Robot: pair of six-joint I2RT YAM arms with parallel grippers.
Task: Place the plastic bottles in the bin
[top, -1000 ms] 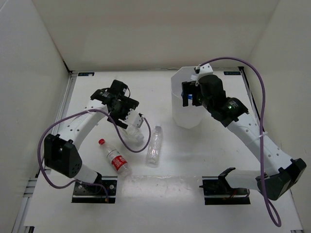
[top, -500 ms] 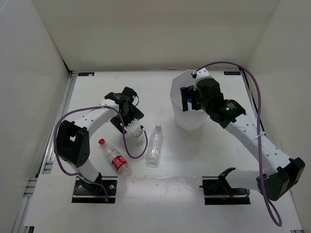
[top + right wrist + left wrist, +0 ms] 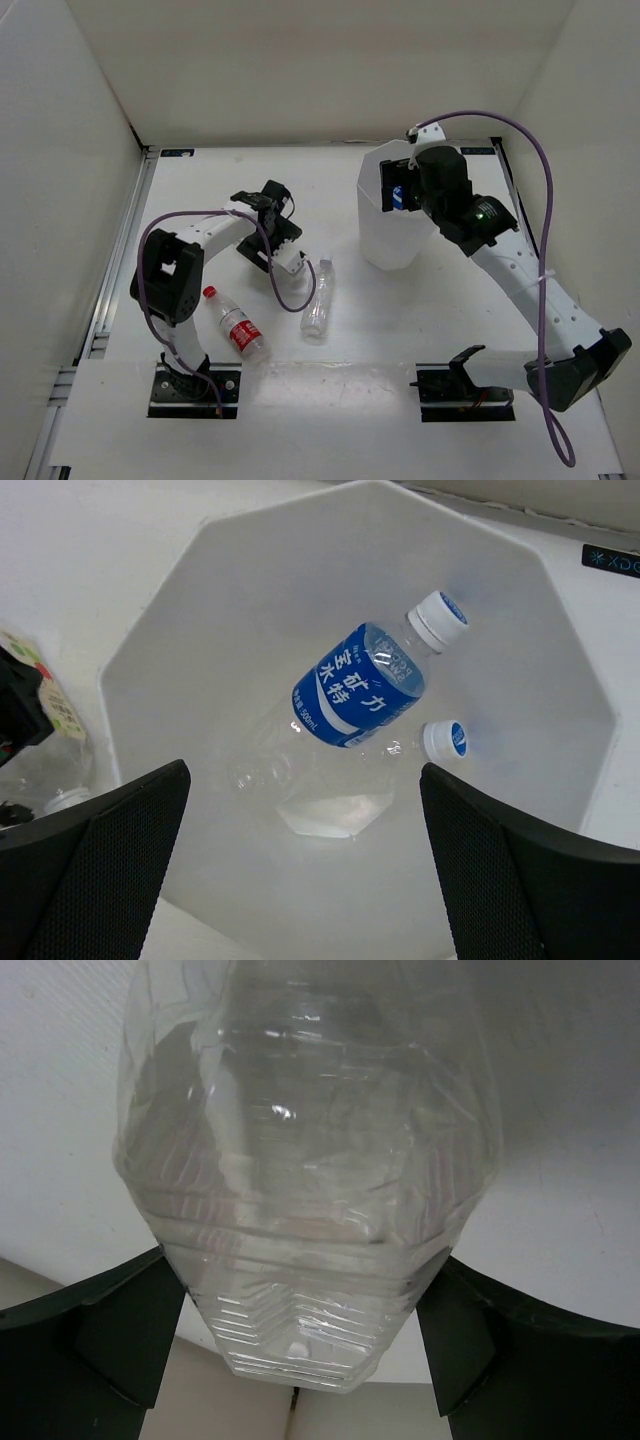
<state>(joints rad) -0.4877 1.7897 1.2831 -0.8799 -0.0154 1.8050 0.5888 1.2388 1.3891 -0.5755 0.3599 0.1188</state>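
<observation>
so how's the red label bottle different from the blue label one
Label: the red-label bottle wears a red and white label, the blue-label bottle a blue one.
Cap: the red-label bottle's is red, the blue-label bottle's white with a blue top.
Place: the red-label bottle lies out on the table, the blue-label bottle is inside the bin.
Both are clear plastic with caps on.

lab: white-walled robot test table [image 3: 400, 312]
</observation>
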